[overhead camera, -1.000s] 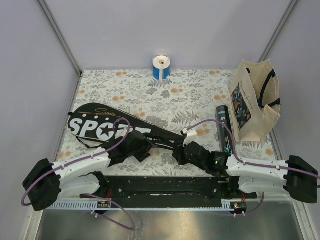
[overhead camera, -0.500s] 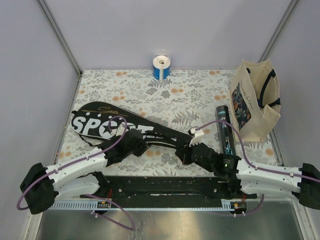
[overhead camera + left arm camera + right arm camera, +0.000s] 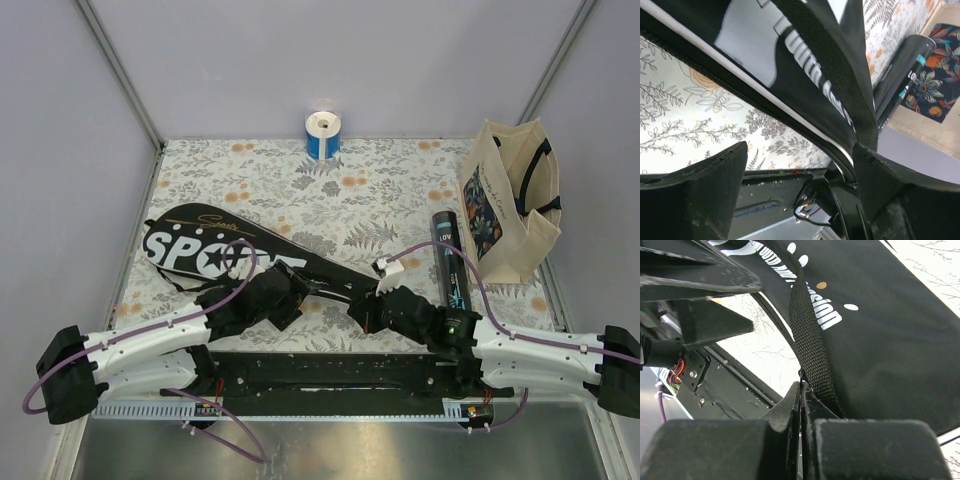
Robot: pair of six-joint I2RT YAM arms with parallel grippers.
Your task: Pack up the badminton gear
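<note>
Looking down from above, the black cover (image 3: pixel 225 252) lies slantwise on the flowered table (image 3: pixel 400 170), wide end at the left, narrow end down between the two arms. Over the last second it has slid slightly rightward as the right gripper (image 3: pixel 365 310), already closed on the strap, rose a little. I judge it is being dragged into place for packing. The left gripper (image 3: pixel 290 295) sits over the cover's middle. The black tube (image 3: pixel 450 262) lies just beside the tote bag (image 3: pixel 510 210), apart from the cover. A blue-and-white roll (image 3: pixel 323 134) stands at the far edge. No rackets or shuttlecocks show; whether they are inside the cover cannot be told.

From the left wrist, that gripper gapes wide and holds nothing. The cover's edge and its strap (image 3: pixel 850 85) run just beyond the tips.

From the right wrist, the fingers are pinched tight on the woven strap where it leaves the cover. The left gripper hangs close at upper left and may crowd a further pull.
</note>
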